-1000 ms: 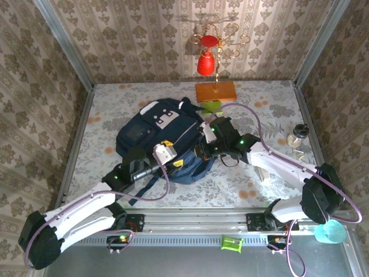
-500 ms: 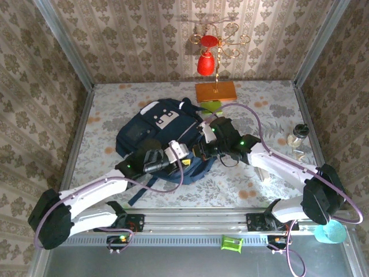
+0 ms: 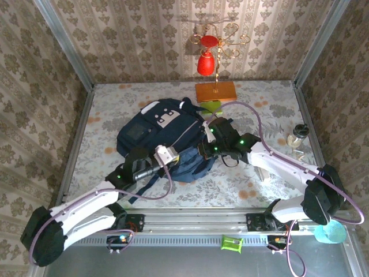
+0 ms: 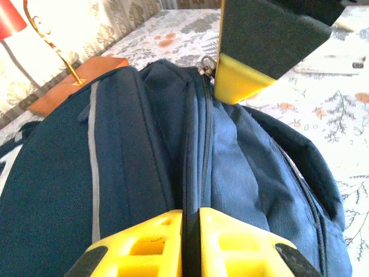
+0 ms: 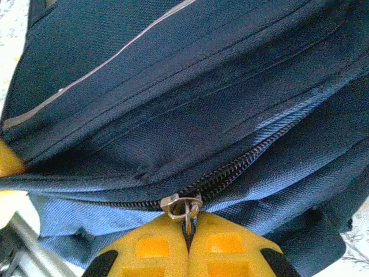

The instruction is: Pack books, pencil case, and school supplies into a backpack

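Where it lies, the navy backpack (image 3: 154, 130) bulges.

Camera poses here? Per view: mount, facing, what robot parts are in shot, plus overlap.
Top external: above and behind the bases, looking down on table and backpack; left end effector and right end effector meet there.
Left wrist: on the left arm, looking along the backpack's zip; own yellow fingers pinch it.
Right wrist: on the right arm, facing the zip pull, clamped by its own fingers.
Shared: the zip pull shows in both wrist views.
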Robot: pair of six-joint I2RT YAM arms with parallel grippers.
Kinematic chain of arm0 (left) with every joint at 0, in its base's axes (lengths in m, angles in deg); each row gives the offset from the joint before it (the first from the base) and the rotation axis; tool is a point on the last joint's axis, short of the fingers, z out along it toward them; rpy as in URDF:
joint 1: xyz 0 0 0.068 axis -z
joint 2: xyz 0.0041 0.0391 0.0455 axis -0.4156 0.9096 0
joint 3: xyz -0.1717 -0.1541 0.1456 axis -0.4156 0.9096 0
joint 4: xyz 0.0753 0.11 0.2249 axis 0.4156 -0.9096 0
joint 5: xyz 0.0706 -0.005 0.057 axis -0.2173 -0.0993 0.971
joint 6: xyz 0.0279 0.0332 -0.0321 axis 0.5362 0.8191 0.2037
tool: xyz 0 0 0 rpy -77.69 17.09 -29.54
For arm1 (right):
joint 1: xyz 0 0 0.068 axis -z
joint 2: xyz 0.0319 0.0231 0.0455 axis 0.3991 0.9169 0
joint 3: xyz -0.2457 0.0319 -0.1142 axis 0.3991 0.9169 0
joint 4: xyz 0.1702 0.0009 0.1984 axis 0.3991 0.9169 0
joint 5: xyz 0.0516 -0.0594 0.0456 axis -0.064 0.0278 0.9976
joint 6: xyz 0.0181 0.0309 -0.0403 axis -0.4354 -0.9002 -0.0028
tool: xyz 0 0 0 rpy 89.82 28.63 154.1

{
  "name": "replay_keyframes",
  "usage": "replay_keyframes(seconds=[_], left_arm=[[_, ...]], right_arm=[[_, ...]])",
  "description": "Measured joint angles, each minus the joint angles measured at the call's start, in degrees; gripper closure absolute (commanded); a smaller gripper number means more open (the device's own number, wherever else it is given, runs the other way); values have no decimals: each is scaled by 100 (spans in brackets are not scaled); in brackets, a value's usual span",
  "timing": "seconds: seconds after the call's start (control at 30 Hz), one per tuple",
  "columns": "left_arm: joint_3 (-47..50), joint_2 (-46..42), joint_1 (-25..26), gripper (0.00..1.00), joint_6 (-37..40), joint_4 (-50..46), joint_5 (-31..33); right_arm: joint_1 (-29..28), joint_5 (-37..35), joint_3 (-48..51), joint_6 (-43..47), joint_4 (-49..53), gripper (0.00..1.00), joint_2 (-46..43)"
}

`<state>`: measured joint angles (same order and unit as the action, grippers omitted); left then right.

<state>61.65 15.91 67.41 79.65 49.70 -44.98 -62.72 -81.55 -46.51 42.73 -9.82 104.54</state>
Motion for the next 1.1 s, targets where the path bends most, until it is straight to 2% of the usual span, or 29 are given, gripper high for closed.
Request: replay_keyframes(seconds=[0.1,0.13,0.27,0.33,0.43,0.57,0.77,0.87,1.0,1.1], left_arm=[[109,-153,-155,87,-155,33,-72],[109,-153,-177,82,-188,33,-87],[103,-170,-151,48,-254,-61,-61],[55,-188,-48,39,-258,-186,0],[-186,-179,264,31,-103,-424,39],[-671,114,538,29,155,-586,129],[-1108,833,625,36,581,-852,417],[-1141,1056,625,51,741,-887,457],[-1163,1150,584,86,815,-892,516],[-1154,1102,560,95,756,-883,516]], right_arm=[[15,7,-81,11,-42,100,76],[22,59,-81,11,-79,100,76],[52,424,-79,-4,-221,100,76],[22,562,-55,-2,-295,100,72],[-70,769,0,-4,-396,100,31],[-157,1080,59,-4,-485,100,-20],[-157,1331,87,13,-487,100,-66],[-157,1344,175,26,-485,100,-131],[-157,1362,249,157,-479,100,-170],[-138,1274,249,284,-431,100,-203]])
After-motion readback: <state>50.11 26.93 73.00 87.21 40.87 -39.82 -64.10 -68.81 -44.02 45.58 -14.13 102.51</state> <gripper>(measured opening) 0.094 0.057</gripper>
